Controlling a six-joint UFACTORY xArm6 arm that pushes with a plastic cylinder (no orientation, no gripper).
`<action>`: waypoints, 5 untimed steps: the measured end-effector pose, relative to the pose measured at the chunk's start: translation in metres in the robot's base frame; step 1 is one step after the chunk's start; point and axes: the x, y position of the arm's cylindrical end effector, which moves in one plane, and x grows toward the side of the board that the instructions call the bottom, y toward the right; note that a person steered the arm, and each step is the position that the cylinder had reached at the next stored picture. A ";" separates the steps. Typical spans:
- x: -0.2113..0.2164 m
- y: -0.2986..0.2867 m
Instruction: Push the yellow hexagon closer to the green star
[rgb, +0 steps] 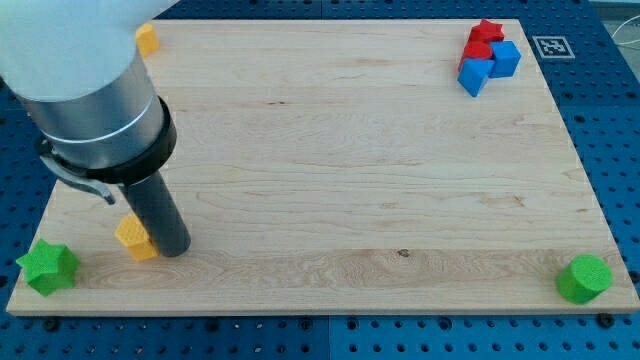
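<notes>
My tip (172, 247) touching right side of yellow hexagon (133, 238) at lower left of frame, green star (48, 267) near, left of hexagon, no claw fitted, rod only

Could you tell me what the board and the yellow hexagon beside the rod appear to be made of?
The board looks like pale wood with a smooth matte finish: long grain lines and a small dark knot show. The yellow hexagon, partly hidden behind my tip, looks like plastic: uniform saturated colour, no grain, crisp facets. Foam or painted wood cannot be excluded.
</notes>
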 end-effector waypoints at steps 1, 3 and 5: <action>-0.015 0.003; -0.037 0.006; 0.001 -0.033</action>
